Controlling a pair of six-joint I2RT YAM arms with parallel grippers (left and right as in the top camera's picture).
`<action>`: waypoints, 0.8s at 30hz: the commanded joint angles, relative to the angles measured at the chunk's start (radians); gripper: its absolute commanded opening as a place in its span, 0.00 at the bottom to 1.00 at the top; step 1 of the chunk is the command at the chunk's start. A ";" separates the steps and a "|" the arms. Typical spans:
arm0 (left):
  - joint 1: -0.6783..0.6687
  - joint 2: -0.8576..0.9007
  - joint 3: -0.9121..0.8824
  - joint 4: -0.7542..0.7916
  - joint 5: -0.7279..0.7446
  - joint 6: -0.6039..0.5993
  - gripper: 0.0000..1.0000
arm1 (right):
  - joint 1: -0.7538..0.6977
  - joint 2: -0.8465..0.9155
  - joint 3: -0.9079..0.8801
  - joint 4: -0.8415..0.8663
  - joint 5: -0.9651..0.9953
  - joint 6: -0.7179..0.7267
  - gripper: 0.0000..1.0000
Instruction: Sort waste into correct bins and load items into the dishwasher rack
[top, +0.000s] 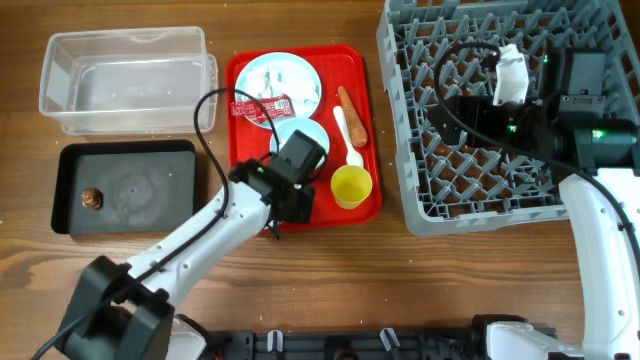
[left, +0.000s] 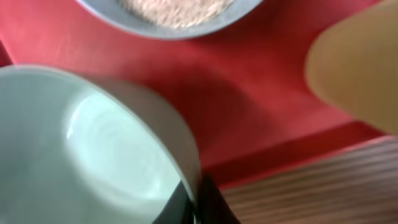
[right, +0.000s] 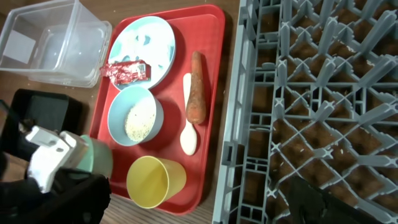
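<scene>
The left gripper (left: 194, 202) looks closed on the rim of the mint-green bowl (left: 93, 149) at the red tray's (top: 240, 70) 7 o'clock corner, and the dishwasher rack (top: 420, 195) lies toward 3 o'clock, beyond the yellow cup (top: 351, 186).

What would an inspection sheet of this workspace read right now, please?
Surface: wooden table, red tray on it.
Job's things: plate, wrapper, carrot, spoon, yellow cup and bowl of rice-like grains on red tray; brown lump in black tray; clear tub looks empty; rack shows no dishes.
Clutter: nothing seen.
Pincers: left pincer shut on mint-green bowl at its rim; right pincer above rack, open.
Cables: black cable loops off left arm; second cable over rack.
Surroundings: nothing seen.
</scene>
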 joint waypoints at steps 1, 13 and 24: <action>-0.002 0.003 -0.068 0.084 -0.048 -0.005 0.10 | 0.004 0.007 0.018 -0.003 0.006 -0.013 0.94; 0.003 -0.013 0.214 0.120 -0.042 0.211 0.80 | 0.004 0.007 0.018 -0.004 0.010 -0.013 0.93; 0.047 0.289 0.214 0.291 0.000 0.354 0.69 | 0.004 0.007 0.018 -0.018 0.049 -0.013 0.94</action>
